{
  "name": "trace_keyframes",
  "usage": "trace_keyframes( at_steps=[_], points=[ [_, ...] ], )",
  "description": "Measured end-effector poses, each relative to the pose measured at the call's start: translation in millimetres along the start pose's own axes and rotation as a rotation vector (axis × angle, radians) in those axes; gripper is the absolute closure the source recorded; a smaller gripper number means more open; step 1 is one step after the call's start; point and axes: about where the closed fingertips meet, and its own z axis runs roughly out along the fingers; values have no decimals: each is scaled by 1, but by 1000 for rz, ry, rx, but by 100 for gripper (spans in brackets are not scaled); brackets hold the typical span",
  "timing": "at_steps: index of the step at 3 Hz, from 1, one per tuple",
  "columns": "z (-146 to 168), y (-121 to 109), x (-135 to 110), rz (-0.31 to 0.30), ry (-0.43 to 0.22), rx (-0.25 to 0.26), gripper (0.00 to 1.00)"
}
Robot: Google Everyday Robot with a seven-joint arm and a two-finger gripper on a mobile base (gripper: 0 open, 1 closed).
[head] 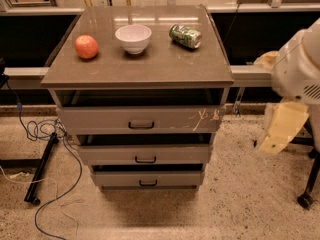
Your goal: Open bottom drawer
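One tool [280, 130], its grip impossible to tell, hangs over open floor [240, 196] right of the bottom drawer [148, 178].

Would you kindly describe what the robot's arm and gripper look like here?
The arm, at the right edge, is a bulky rounded white shell with dark vent slits. The gripper below it, right of the cabinet, is a flat, pale cream-yellow piece. No cables show on either.

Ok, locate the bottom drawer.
The bottom drawer sits lowest of three, directly under the mid-width drawer, centre of the camera view; the pincer hangs apart at the right edge.
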Motion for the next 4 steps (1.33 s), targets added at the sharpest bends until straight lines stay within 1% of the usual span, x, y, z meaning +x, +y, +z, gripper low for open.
trace_keyframes(
  at_steps=[1,2,3,4],
  points=[
    [30,19,-3,-21,-50,-2,0],
    [70,29,2,-21,-86,-24,0],
    [104,26,11,11,-99,-59,0],
    [109,29,10,14,-106,-63,0]
  ],
)
